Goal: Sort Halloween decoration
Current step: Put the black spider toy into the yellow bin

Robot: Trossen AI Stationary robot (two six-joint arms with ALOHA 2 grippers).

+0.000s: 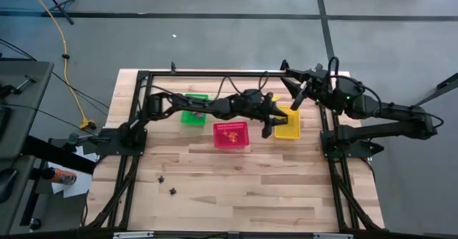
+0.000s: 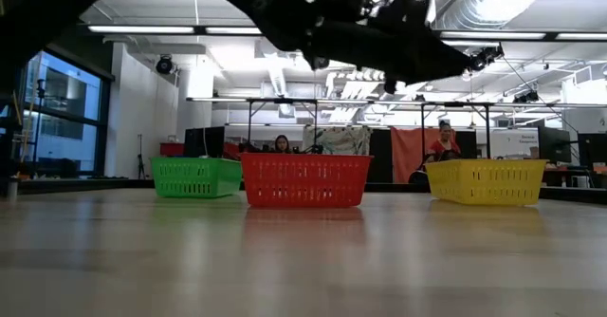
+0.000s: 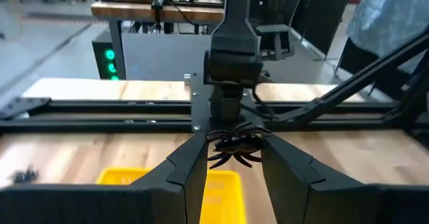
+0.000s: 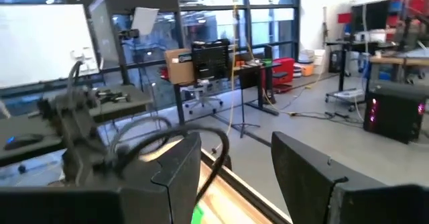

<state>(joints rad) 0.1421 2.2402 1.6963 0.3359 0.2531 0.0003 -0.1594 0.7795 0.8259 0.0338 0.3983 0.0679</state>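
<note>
My left gripper [image 1: 270, 124] reaches across the table to the yellow mesh basket [image 1: 288, 124] and is shut on a black spider trinket [image 3: 234, 145], which hangs over that basket [image 3: 167, 184]. Beside it stand a red basket [image 1: 231, 134] with small pieces inside and a green basket [image 1: 193, 110]. Two dark trinkets [image 1: 162, 177] [image 1: 172, 191] lie on the bare wood near the left front. My right gripper [image 4: 234, 150] is raised at the back right, open, with nothing between its fingers. My left gripper pinches the spider's body [image 3: 236, 141] between its two fingers [image 3: 191, 158], at their free ends. The fingers come almost level from the table's left. The legs splay out ahead of the tips, and the spider is lifted clear above the yellow basket.
The three baskets stand in a row across the table's far half: green [image 2: 196, 177], red [image 2: 305, 179], yellow [image 2: 486, 181]. The near half of the wooden table [image 1: 243, 196] is bare wood apart from the two trinkets. Black frame rails [image 3: 100, 110] edge the table. People sit in the room behind.
</note>
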